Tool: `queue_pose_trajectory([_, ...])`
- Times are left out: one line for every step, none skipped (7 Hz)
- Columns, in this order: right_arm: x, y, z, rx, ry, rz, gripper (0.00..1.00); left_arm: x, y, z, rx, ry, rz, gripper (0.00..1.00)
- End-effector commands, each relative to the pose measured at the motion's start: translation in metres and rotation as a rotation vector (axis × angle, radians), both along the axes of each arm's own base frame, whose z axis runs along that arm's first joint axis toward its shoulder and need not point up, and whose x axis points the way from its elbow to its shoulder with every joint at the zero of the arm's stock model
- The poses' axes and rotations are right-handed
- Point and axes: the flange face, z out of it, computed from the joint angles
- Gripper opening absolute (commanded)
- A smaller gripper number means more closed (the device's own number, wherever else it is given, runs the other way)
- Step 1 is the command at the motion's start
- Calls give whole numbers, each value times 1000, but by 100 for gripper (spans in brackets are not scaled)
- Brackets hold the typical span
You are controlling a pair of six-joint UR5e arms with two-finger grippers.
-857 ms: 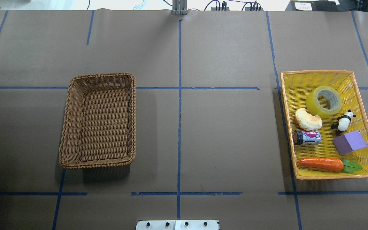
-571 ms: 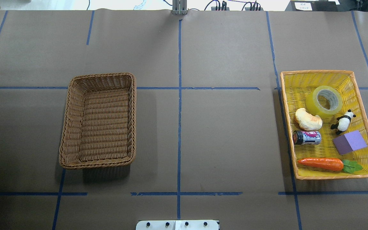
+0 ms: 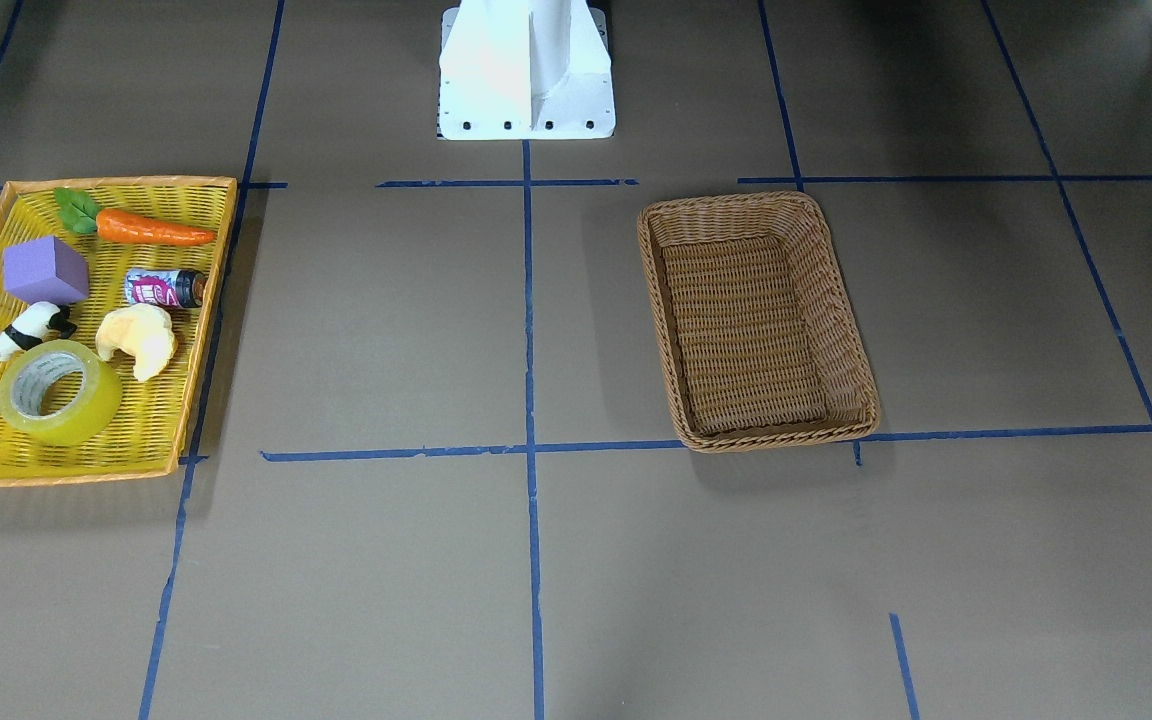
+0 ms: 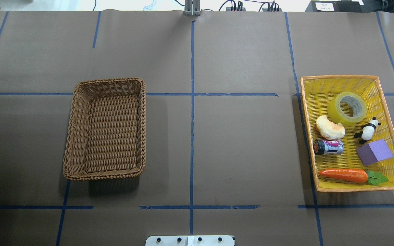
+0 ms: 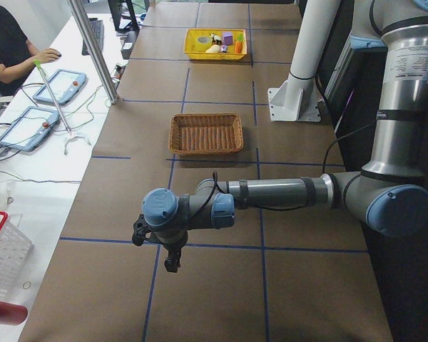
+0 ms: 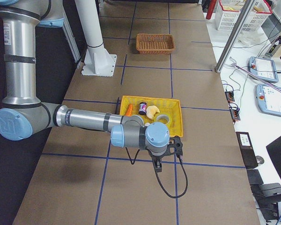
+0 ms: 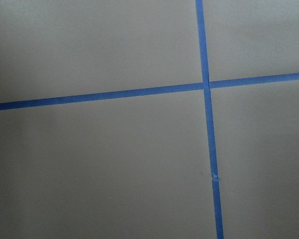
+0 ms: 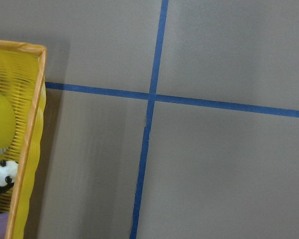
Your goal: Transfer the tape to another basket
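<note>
Brown paper-covered table with blue tape grid lines; white side desk with two pendants alongside. Left arm stretched level over table, left gripper pointing down, lower centre of left side view. Right arm likewise level, right gripper pointing down just beside tray. Fingers on both: open. One tape, hole up, upper part of one yellow tray, right of overhead frame. One basket, centre-left, well apart. Also in tray, one each: croissant, can, panda, purple cube, carrot.
</note>
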Motion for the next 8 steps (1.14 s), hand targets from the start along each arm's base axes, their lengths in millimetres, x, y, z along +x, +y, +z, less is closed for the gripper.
queue_pose_trajectory([0, 0, 0, -1, -1, 1, 100, 1, -1, 0, 2, 1, 1, 100])
queue_pose_trajectory([0, 0, -1, 2, 1, 1, 100, 1, -1, 1, 1, 0, 2, 100])
queue_pose_trajectory([-1, 0, 0, 5, 2, -2, 100, 1, -1, 0, 2, 0, 2, 100])
queue_pose_trajectory([-6, -3, -1, 11, 6, -16, 100, 1, -1, 0, 2, 1, 1, 100])
queue_pose_trajectory([-8, -3, -5, 17, 2, -17, 100, 1, -1, 0, 2, 0, 2, 100])
queue_pose_trajectory([-12, -16, -17, 17, 2, -7, 100, 1, -1, 0, 4, 1, 1, 100])
queue_pose_trajectory([-18, -42, -45, -2, -8, 42, 100, 1, -1, 0, 4, 1, 1, 100])
queue_pose_trajectory([-51, -53, -72, -65, -28, 73, 100, 1, -1, -1, 7, 1, 1, 100])
